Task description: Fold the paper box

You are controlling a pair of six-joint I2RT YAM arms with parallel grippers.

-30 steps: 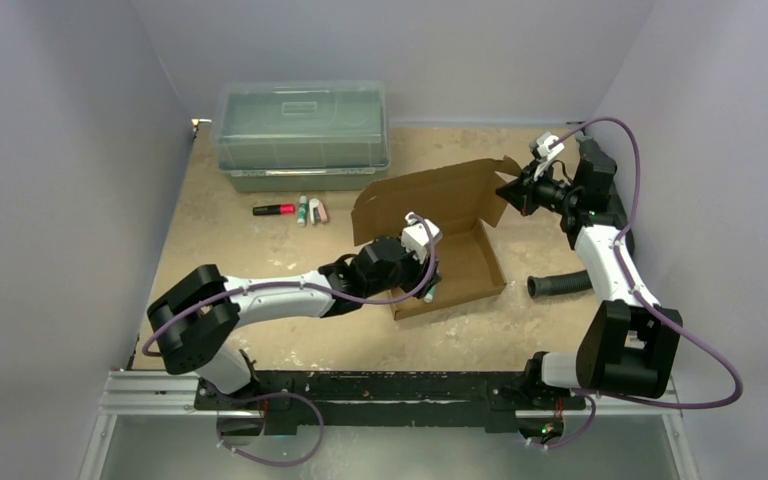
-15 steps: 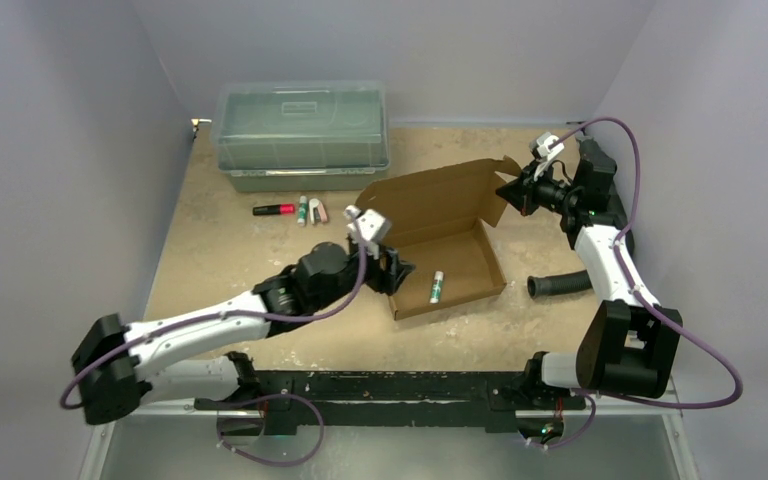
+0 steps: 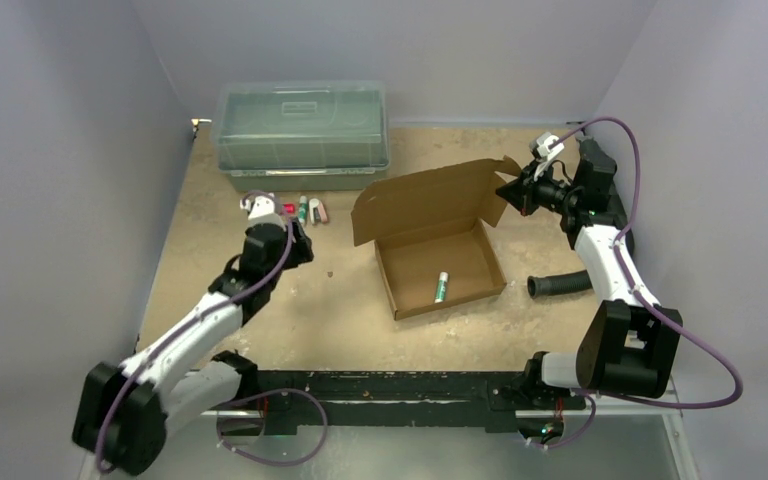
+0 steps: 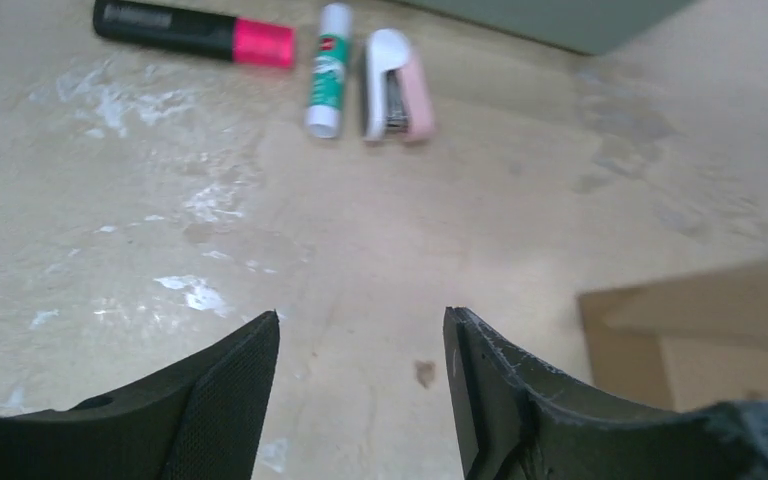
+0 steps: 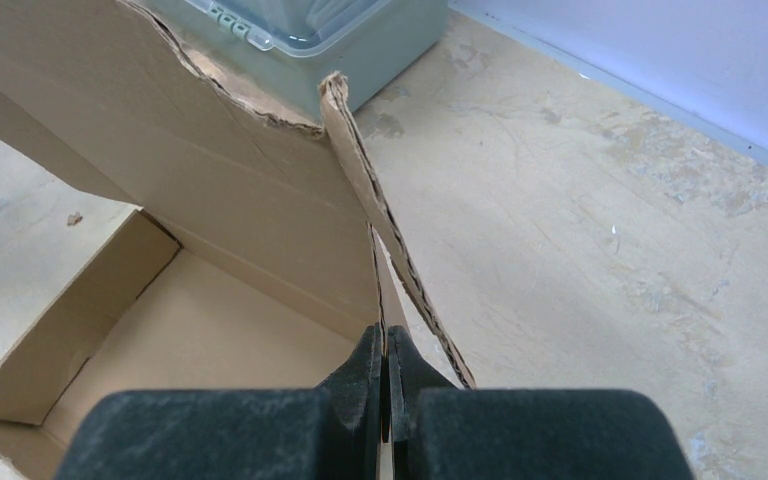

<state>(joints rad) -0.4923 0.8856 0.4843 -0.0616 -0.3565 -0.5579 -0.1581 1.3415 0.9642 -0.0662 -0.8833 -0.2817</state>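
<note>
Left end effector point(image 4: 360, 335): fingers spread, nothing between them; it hovers over bare counter point(image 3: 260, 300) and touches nothing.
Right end effector point(image 5: 388, 345): fingers pressed together, pinching the side flap at the right end of the raised lid.
Paper box point(image 3: 465, 258): right of the counter's middle, tray walls up, lid standing tilted along the far side; a glue stick point(image 3: 441, 287) lies on its floor.
Edges near the left end effector: the box's left corner is off to its right, apart from it; beyond it a marker point(image 4: 195, 30), a second glue stick point(image 4: 328, 68) and a stapler point(image 4: 397, 85) lie side by side.
Edges near the right end effector: the torn lid edge runs up from the pinch; the bin point(image 3: 302, 130) stands behind the lid.
Open room: bare counter between the left arm and the box; a black hose point(image 3: 560, 285) lies just right of the tray.
</note>
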